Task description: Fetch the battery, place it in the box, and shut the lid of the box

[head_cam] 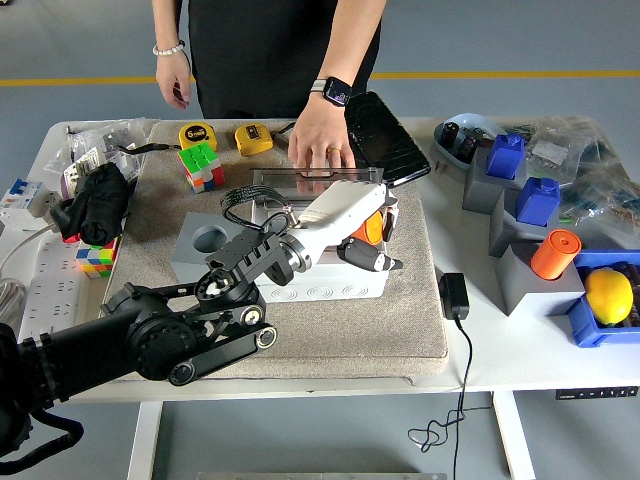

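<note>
My left hand reaches in from the lower left and is shut on an orange battery. It holds the battery over the right part of the open grey box, which stands on the beige mat. My forearm hides most of the box's inside. A person's hand at the far side presses on the box's clear lid, which is open and tipped back. A grey holder block with an empty round hole sits left of the box. My right hand is out of view.
A second orange battery stands on a grey block at the right. Rubik's cube, two tape measures, a black case, a power adapter and a blue bin with a lemon surround the mat.
</note>
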`<state>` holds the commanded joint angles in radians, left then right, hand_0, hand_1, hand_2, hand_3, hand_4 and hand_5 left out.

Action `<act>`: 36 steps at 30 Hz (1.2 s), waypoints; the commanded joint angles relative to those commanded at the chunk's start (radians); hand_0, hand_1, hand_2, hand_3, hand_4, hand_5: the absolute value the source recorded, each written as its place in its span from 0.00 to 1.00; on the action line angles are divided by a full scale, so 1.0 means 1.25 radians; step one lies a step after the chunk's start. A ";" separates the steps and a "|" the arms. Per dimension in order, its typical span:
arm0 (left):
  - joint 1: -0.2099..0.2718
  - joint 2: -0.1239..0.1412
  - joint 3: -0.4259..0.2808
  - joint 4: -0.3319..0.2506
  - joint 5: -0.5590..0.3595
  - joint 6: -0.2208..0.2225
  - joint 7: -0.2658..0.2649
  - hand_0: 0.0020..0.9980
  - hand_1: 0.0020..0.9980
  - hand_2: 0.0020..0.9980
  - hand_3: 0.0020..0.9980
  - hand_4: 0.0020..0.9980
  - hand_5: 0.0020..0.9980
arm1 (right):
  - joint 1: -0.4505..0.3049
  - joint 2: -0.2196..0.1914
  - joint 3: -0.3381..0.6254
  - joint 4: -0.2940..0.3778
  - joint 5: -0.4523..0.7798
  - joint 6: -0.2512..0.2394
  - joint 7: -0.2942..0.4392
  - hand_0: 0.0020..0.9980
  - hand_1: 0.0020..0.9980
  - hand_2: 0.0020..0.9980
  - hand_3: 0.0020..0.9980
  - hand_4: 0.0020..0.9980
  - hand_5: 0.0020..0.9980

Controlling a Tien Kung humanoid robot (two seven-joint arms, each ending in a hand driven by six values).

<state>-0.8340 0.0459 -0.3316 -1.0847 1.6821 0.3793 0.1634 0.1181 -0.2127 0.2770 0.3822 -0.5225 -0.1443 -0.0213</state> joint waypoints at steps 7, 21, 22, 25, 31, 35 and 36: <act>-0.018 -0.022 0.000 0.042 0.025 -0.022 0.062 0.08 0.05 0.13 0.20 1.00 0.52 | 0.000 0.002 0.006 0.006 -0.010 0.000 -0.001 0.72 0.67 0.68 0.63 0.99 0.57; -0.013 -0.037 0.017 0.066 0.056 -0.032 0.106 0.15 0.13 0.17 0.24 1.00 0.55 | -0.001 0.002 0.011 0.007 -0.017 -0.001 -0.001 0.71 0.67 0.68 0.63 0.99 0.58; -0.013 -0.037 0.017 0.068 0.058 -0.032 0.108 0.15 0.13 0.17 0.24 1.00 0.55 | -0.001 0.002 0.011 0.007 -0.018 -0.001 -0.001 0.71 0.67 0.68 0.63 0.99 0.58; -0.011 -0.037 0.021 0.072 0.063 -0.034 0.114 0.19 0.21 0.23 0.27 1.00 0.58 | -0.001 0.002 0.013 0.008 -0.019 -0.001 -0.001 0.72 0.67 0.68 0.63 0.99 0.58; -0.007 -0.037 0.019 0.073 0.068 -0.036 0.108 0.34 0.51 0.49 0.56 1.00 0.58 | -0.001 0.003 0.015 0.008 -0.020 0.000 -0.001 0.71 0.67 0.68 0.63 1.00 0.57; -0.005 -0.037 0.015 0.073 0.068 -0.035 0.103 0.34 0.51 0.49 0.56 1.00 0.58 | -0.001 0.003 0.015 0.009 -0.021 0.000 -0.001 0.71 0.67 0.68 0.63 1.00 0.57; -0.004 -0.037 0.014 0.073 0.068 -0.035 0.103 0.50 0.64 0.62 0.72 1.00 0.60 | -0.001 0.004 0.015 0.009 -0.021 0.000 -0.001 0.72 0.67 0.68 0.63 1.00 0.58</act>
<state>-0.8394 0.0000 -0.3135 -0.9935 1.7668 0.3352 0.2922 0.1174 -0.2083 0.2958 0.3933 -0.5492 -0.1441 -0.0227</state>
